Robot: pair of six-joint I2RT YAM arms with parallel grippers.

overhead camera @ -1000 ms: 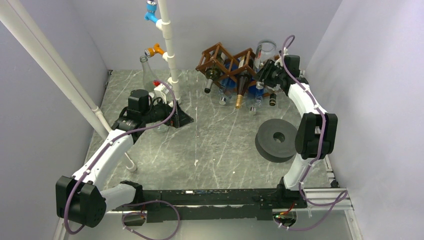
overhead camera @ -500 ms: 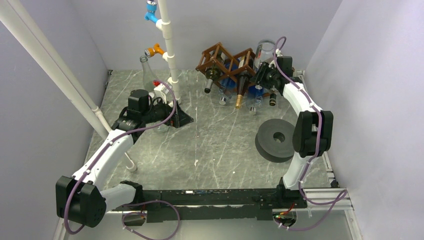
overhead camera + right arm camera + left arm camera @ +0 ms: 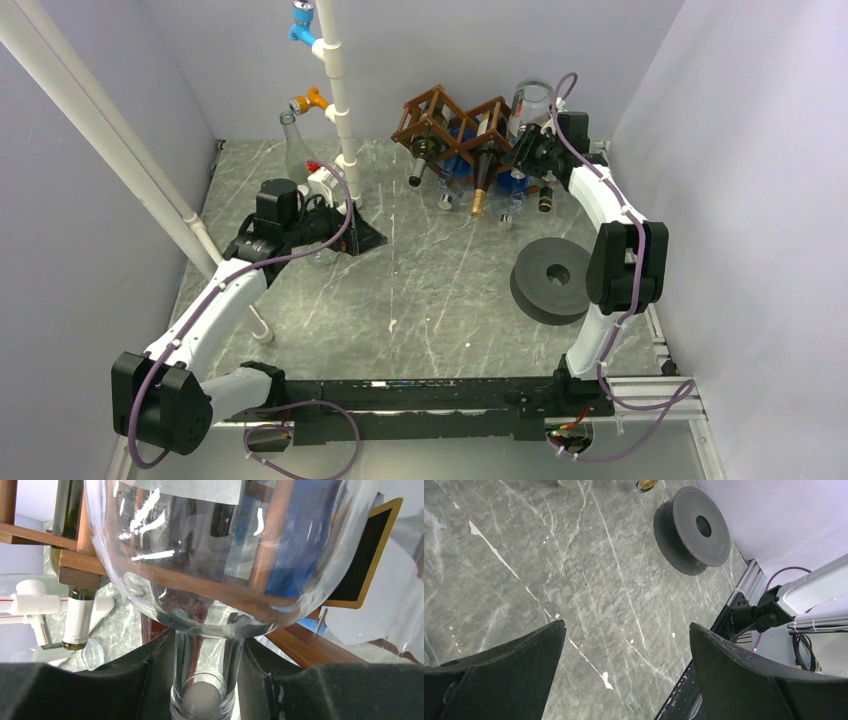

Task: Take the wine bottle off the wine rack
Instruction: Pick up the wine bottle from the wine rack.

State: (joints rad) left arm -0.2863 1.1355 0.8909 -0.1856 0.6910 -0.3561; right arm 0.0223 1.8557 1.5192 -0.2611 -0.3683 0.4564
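The brown wooden wine rack [image 3: 452, 122] stands at the back of the table with several bottles slanting out of its cells. At its right end, my right gripper [image 3: 532, 152] is shut on the neck of a clear glass wine bottle [image 3: 530, 100]. In the right wrist view that neck [image 3: 207, 655] sits pinched between both black fingers [image 3: 150, 675], the bottle's round shoulder [image 3: 225, 555] fills the frame, and rack slats [image 3: 75, 562] show behind it. My left gripper [image 3: 365, 236] hangs open over the left part of the table, with only marble between its fingers [image 3: 626, 626].
A dark grey spool [image 3: 550, 279] lies right of centre, also in the left wrist view as the spool [image 3: 696, 530]. A white pipe stand [image 3: 335, 90] with blue and orange fittings rises at back centre, an empty clear bottle [image 3: 292, 145] beside it. A gold-capped dark bottle [image 3: 480, 190] juts from the rack.
My right gripper has stayed about where it was and its jaws have narrowed onto the clear bottle's neck. The left arm has not moved.
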